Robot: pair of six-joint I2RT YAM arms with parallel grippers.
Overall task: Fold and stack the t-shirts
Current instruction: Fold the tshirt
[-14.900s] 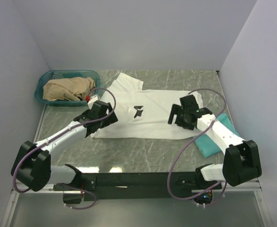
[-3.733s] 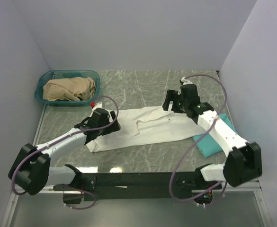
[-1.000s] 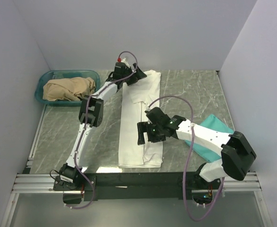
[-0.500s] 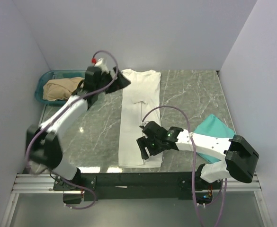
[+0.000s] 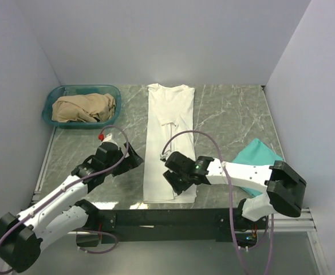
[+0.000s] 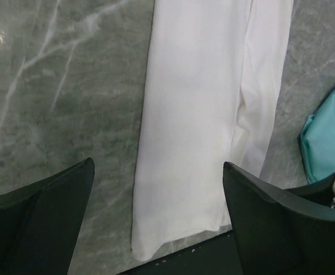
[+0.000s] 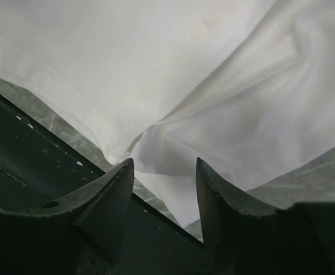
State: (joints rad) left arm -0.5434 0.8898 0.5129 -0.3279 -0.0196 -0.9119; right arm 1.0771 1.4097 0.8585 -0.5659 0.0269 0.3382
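The white t-shirt (image 5: 170, 132) lies folded into a long narrow strip from the back of the table to its near edge. My right gripper (image 5: 176, 179) sits low over the strip's near right corner. In the right wrist view its jaws (image 7: 164, 163) stand partly closed, a gap still between them, with a puckered fold of white t-shirt (image 7: 173, 86) in it. My left gripper (image 5: 131, 158) hovers wide open left of the strip, holding nothing. Its wrist view looks down on the white t-shirt (image 6: 196, 114). The teal t-shirt (image 5: 260, 161) lies folded at the right, partly under the right arm.
A teal basket (image 5: 51, 98) with beige cloth (image 5: 84, 107) stands at the back left. The black base rail (image 5: 156, 217) runs right along the strip's near end, seen in both wrist views as a dark rail (image 7: 24, 172). Grey walls close in both sides.
My left arm has swung back from the shirt's far collar end to the near left of the strip. My right gripper slid toward the near corner and its jaws narrowed.
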